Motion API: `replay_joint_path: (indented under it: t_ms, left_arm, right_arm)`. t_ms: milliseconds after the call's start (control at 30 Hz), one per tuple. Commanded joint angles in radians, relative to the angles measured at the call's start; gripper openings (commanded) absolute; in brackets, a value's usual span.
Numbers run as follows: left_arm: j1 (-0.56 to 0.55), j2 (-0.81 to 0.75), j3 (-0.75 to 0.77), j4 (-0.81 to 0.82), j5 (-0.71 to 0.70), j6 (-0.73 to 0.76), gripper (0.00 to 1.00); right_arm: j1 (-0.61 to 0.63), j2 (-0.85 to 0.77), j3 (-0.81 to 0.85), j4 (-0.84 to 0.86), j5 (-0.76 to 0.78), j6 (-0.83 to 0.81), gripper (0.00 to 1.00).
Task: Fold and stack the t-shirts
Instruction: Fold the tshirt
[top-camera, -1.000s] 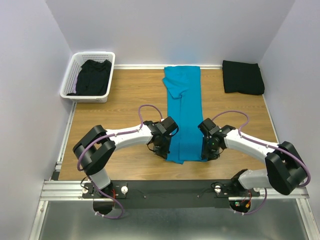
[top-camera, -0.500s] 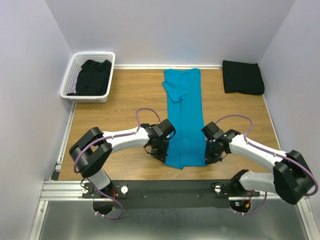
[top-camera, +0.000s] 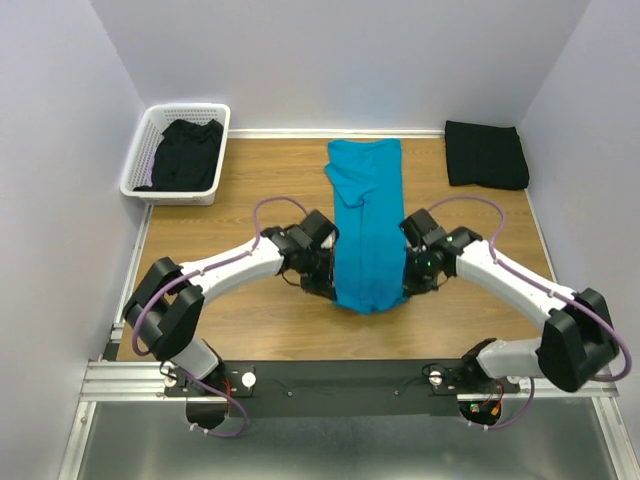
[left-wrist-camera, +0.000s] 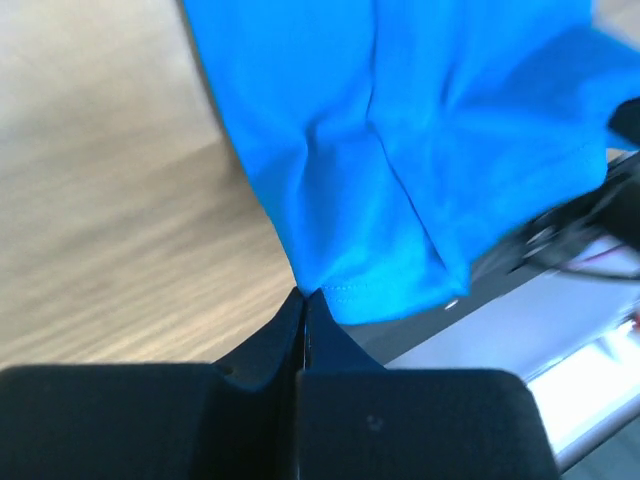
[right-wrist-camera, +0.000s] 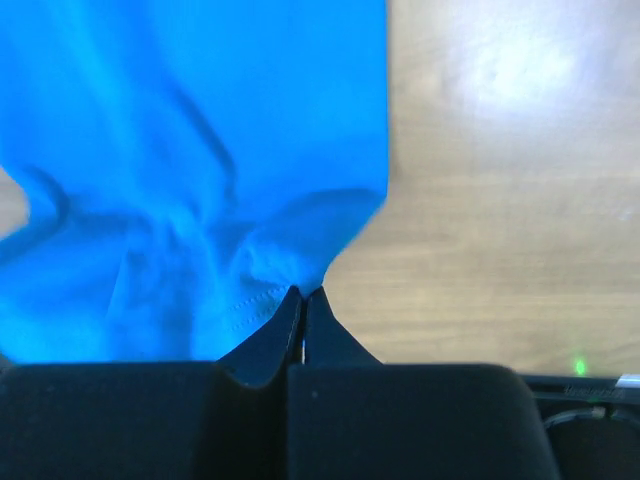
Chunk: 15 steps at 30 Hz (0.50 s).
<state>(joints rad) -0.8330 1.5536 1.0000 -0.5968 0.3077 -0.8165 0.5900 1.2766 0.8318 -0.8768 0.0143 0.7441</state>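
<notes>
A teal-blue t-shirt (top-camera: 367, 215) lies as a long narrow strip down the middle of the table, its near end lifted and sagging between the two arms. My left gripper (top-camera: 331, 283) is shut on the near left corner of that hem; the pinch shows in the left wrist view (left-wrist-camera: 305, 292). My right gripper (top-camera: 406, 281) is shut on the near right corner (right-wrist-camera: 303, 291). A folded black t-shirt (top-camera: 485, 154) lies at the back right. Another black t-shirt (top-camera: 187, 152) sits crumpled in the basket.
A white lattice basket (top-camera: 137, 166) stands at the back left corner. Walls close in the table on the left, back and right. The black rail with the arm bases (top-camera: 340, 380) runs along the near edge.
Both grippers have risen and moved away from the near edge, carrying the blue shirt's near hem with them. The right gripper closed on its corner during the last second.
</notes>
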Motion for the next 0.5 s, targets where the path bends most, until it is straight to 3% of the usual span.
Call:
replay_joint_path:
  t_ms: [0,333,467]
  left_arm:
    - [0.118,0.005,0.110,-0.006,0.034,0.028,0.02]
    - [0.253,0.341,0.578,-0.080,-0.131,0.163,0.01]
    - [0.291,0.442,0.675,-0.083,-0.168,0.206,0.01]
  right_arm:
    - [-0.083,0.111,0.168,-0.014,0.081,-0.115,0.01]
    - [-0.216,0.392,0.516,0.053,0.118,-0.325,0.01]
    - [-0.233,0.501,0.585,0.096,0.160,-0.368,0.00]
